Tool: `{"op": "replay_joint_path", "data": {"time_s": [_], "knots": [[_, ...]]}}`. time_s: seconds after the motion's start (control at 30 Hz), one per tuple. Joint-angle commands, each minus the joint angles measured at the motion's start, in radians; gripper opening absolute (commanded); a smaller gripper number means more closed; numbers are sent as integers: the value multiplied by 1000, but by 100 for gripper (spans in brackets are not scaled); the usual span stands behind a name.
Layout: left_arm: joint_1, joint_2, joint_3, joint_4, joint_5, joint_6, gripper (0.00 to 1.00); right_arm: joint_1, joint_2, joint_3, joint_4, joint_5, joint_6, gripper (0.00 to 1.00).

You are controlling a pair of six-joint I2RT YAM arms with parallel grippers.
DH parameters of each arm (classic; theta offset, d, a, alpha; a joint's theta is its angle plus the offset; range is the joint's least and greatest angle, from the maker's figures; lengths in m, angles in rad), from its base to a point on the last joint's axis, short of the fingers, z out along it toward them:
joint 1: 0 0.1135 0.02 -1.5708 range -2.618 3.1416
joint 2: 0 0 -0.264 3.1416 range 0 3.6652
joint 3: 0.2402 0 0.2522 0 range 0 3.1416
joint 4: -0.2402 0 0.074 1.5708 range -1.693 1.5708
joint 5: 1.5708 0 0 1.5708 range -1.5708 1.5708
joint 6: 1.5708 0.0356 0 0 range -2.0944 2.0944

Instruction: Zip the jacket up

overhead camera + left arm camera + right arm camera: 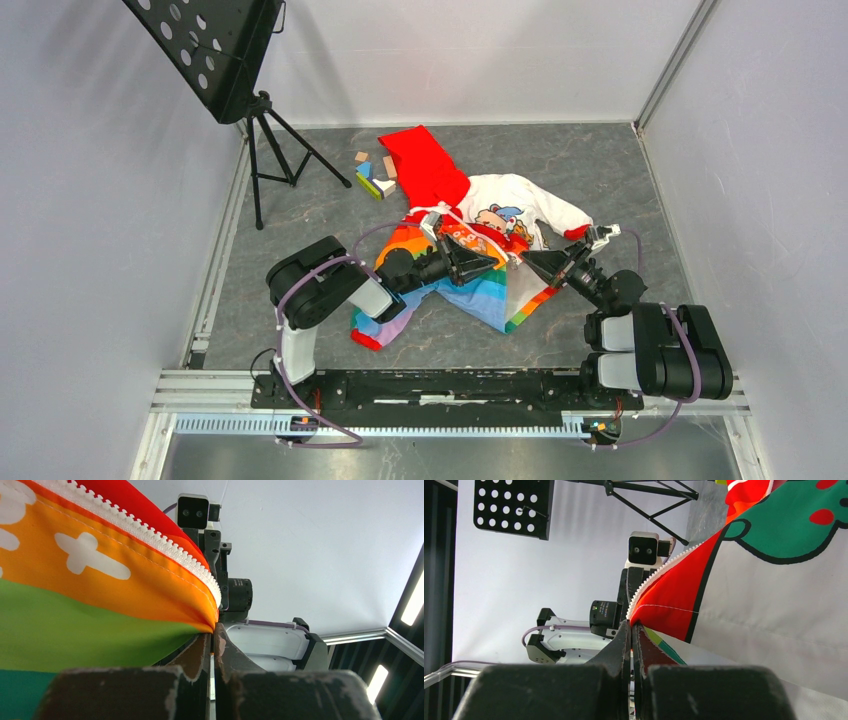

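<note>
In the top view the middle of the jacket (pixel 505 215) is covered — its zipper (pixel 150 536) is hidden there, and how far it is closed cannot be told. The white lettering (pixel 92 561) runs off the left wrist view at 9 o'clock. The cartoon print (pixel 789 530) is cut at 12 and 3 o'clock. The black stand (pixel 215 50) is cropped at 11 o'clock; the blocks (pixel 372 175) are too small to make out.

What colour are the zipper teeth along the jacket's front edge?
White; the zipper teeth of the jacket show best in the left wrist view.
</note>
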Motion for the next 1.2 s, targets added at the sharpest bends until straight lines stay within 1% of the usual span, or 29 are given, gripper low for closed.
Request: {"op": "replay_joint_path", "data": {"time_s": [0.0,0.17,0.57,1.17], "knots": [[5,10,-5,58,-18,-29,2,5,-7,-122,417,6,7,0],[5,20,18,59,-5,-32,2,18,-22,-118,364,-1,-27,0],[2,20,24,58,-2,-31,2,34,-3,-120,380,8,-27,0],[6,-8,5,58,-9,-19,2,34,3,-127,356,21,-50,0]]}}
